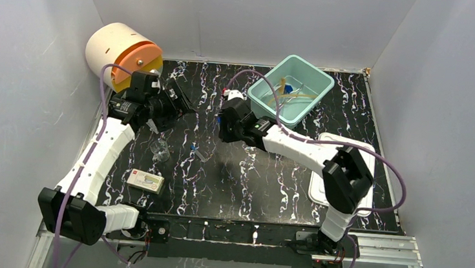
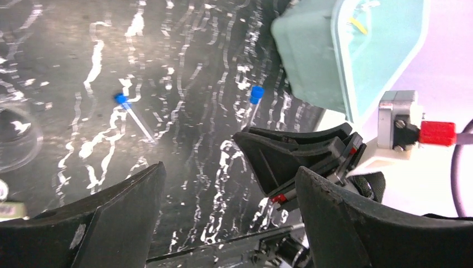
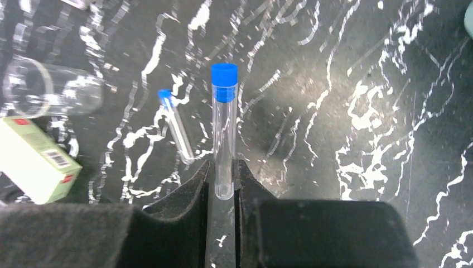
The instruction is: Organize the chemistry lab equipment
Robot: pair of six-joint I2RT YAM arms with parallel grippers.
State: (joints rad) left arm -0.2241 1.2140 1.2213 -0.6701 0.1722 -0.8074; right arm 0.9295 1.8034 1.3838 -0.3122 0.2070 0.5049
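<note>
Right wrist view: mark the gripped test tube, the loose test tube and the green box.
gripped test tube [image 3: 224,134], right wrist view, mid-body.
loose test tube [image 3: 178,129], right wrist view, mid-body.
green box [image 3: 30,157], right wrist view, top face.

Cut off, covered, or too small

In the left wrist view the beaker [image 2: 17,134] runs off the left edge and the tub [image 2: 312,61] off the top. From above, the right arm [image 1: 305,149] covers part of the lid [image 1: 315,191], the right gripper [image 3: 223,177] hides its test tube [image 3: 224,128], and the tub's contents are too small to tell apart.

White arms [image 1: 100,154] carry black joints [image 1: 348,176] and purple cables [image 1: 388,165].
</note>
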